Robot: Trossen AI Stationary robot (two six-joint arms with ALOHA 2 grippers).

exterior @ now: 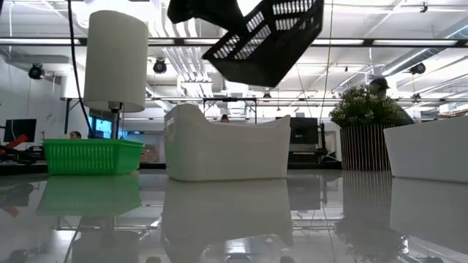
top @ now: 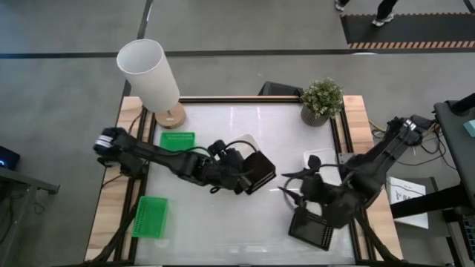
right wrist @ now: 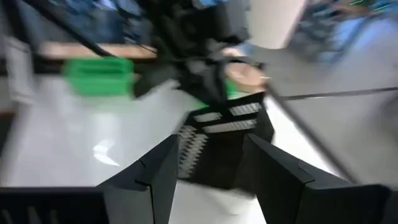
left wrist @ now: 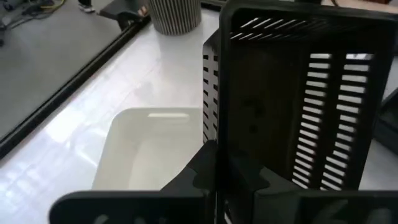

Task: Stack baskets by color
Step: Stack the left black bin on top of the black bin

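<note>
The left gripper (top: 249,176) is clamping a black mesh basket (top: 257,172) aloft above a white basket (left wrist: 146,149) at mid-table, while the right gripper (top: 291,185) is hovering partly open, holding nothing, beside another black basket (top: 313,230).

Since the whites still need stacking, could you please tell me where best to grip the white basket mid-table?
Take the white basket by one thin upright side wall, coming straight down from above: it sits open side up, rim free. The left claw, holding a black basket, hangs over it.
</note>
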